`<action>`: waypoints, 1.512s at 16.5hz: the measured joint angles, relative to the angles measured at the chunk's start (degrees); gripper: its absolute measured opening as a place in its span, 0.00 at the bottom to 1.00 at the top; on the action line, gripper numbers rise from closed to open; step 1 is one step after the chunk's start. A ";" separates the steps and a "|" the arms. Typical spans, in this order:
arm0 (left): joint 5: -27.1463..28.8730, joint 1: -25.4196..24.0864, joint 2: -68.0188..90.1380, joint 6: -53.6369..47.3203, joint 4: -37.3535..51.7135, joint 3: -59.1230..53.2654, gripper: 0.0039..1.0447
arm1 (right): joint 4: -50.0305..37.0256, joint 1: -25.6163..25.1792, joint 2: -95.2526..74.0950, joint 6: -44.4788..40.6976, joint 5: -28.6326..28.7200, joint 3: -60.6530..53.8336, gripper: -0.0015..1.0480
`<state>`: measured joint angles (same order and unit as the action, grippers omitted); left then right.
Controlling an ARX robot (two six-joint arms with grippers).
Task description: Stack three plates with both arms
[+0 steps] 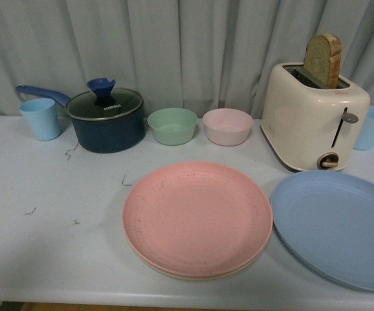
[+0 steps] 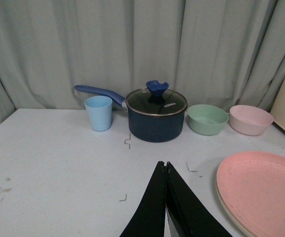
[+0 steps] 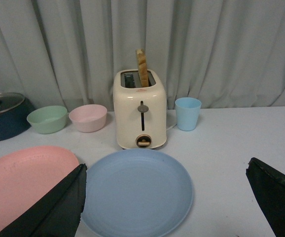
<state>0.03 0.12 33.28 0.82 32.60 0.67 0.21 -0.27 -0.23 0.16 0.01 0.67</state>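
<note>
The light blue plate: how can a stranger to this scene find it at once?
Find the cream toaster holding a bread slice, at the table's back right. Just in front of it lies the light blue plate. Unlike the pink plate at its left, it has no plate beneath.

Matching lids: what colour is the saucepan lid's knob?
Dark blue knob, clearest in the left wrist view.
</note>
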 joint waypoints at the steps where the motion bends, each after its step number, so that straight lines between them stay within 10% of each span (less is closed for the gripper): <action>1: -0.02 0.00 -3.58 0.00 -3.32 -0.02 0.01 | 0.00 0.00 -0.02 0.00 0.00 0.00 0.94; 17: 0.04 0.00 -32.81 0.00 -31.85 0.31 0.01 | 0.02 0.00 -0.02 0.00 0.00 0.00 0.94; 21: -0.04 0.00 -32.81 0.00 -32.81 0.00 0.66 | 14.91 -10.38 -31.52 0.35 13.00 13.97 0.94; 25: -0.04 0.00 -32.81 0.00 -32.83 0.00 0.80 | 11.74 -12.76 -41.90 -1.44 13.97 17.99 0.94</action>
<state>-0.01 0.12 0.47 0.82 -0.23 0.67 11.94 -13.04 -42.13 -1.28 13.98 18.65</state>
